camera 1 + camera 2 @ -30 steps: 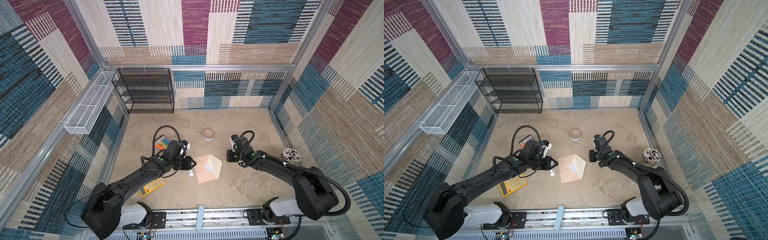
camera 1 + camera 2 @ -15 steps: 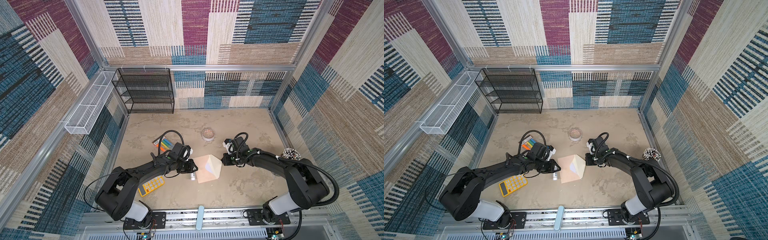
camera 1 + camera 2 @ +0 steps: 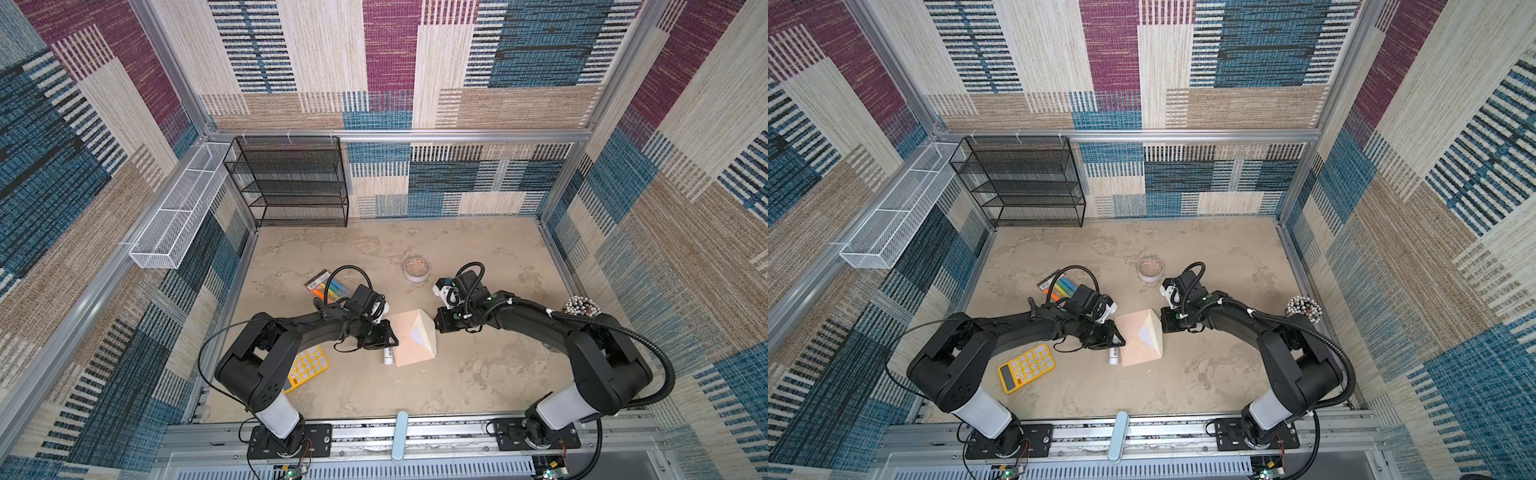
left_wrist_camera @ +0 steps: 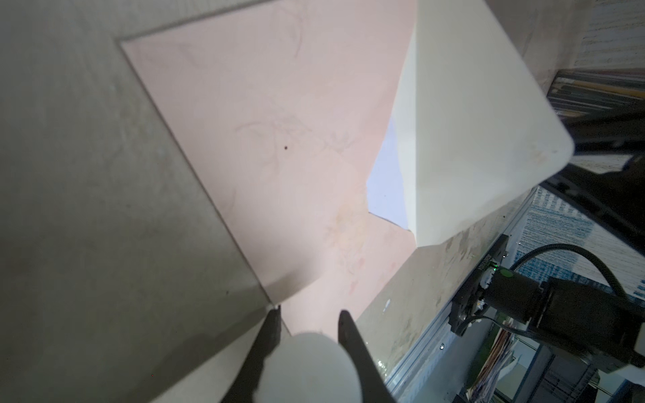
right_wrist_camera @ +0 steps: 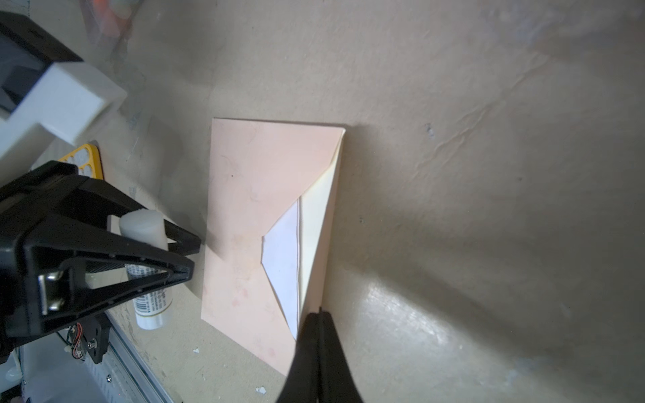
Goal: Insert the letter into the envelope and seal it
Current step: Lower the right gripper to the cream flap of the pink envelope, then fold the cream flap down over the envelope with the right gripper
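Observation:
The peach envelope (image 3: 409,345) (image 3: 1136,340) lies mid-table with its cream flap (image 4: 471,122) (image 5: 314,216) raised on the right side. The white letter (image 3: 419,336) (image 5: 282,258) is inside; only a triangle of it shows under the flap. My right gripper (image 3: 438,326) (image 5: 319,312) is shut at the flap's edge, with the thin paper running into its jaws. My left gripper (image 3: 390,338) (image 4: 309,314) stands at the envelope's left edge, shut on a white glue stick (image 5: 143,226) (image 4: 307,366).
A yellow calculator (image 3: 309,365) lies under the left arm and a marker pack (image 3: 328,286) behind it. A round dish (image 3: 417,268) sits behind the envelope. A black mesh shelf (image 3: 295,183) and white wire basket (image 3: 178,216) stand back left, a pen cup (image 3: 582,307) far right.
The right gripper moved left to the flap's edge and closed there. The left gripper, still holding the glue stick, moved down at the envelope's left edge.

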